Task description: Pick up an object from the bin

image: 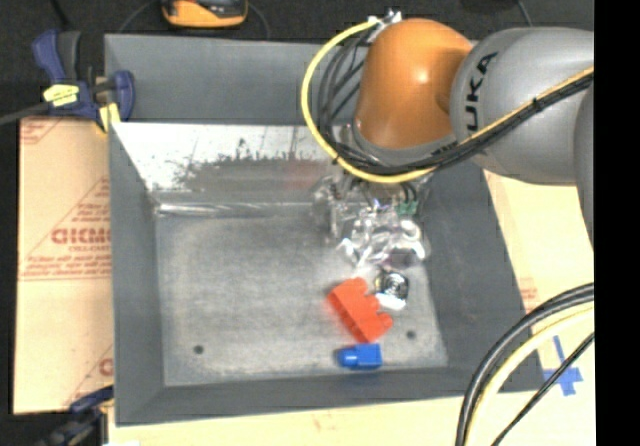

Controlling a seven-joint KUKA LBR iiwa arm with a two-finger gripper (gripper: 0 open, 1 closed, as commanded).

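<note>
Evidently the pick is not yet made: the gripper (372, 232) hangs low toward the bin's (230, 284) right side, behind a red block (357, 311) and a small blue piece (360, 357) by the front edge. Whether it is open or closed, I cannot tell.

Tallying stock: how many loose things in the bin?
3: red block right of centre, blue piece in front of it, black-white thing beside it. The tool may hide more.
</note>
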